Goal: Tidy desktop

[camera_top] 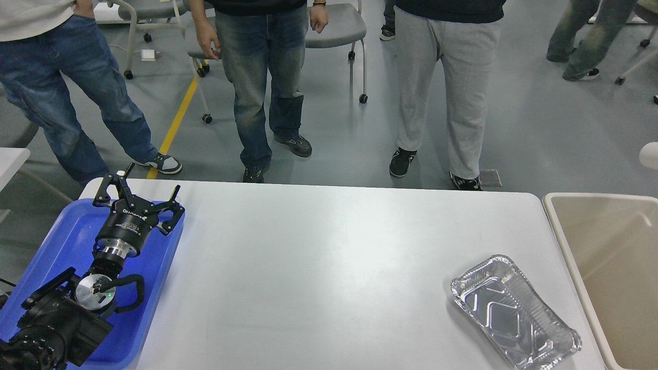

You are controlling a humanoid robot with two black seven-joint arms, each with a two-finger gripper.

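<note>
Nearest to us, at the worktop's [318, 267] near right corner, lies an aluminium foil tray [515, 313]. It sits open side up and empty, turned diagonally to the worktop's edges, with one end just short of the near edge. It lies close to the right edge but does not overhang it.

Just beyond that right edge stands a beige bin [606, 267]. Its rim runs alongside the worktop, and the interior that we can see holds nothing.

On the left, our left arm enters from the near left corner and extends over a blue plastic tray [67, 241]. This tray rests on the worktop's left end and reaches nearly to the far left corner. The visible blue surface carries no items. The left gripper [144, 187] stands over the tray's far right part, near the tray's far rim. Its jaws are spread wide and hold nothing. Our right arm is outside the view.

The worktop itself is white with rounded corners and spans almost the full width of the view. Its centre and far edge are bare.

Past the far edge, three people stand on a grey floor [540, 128], visible only from the waist down. Wheeled chairs [339, 25] stand behind them, and a yellow line [177, 121] crosses the floor at the far left.
</note>
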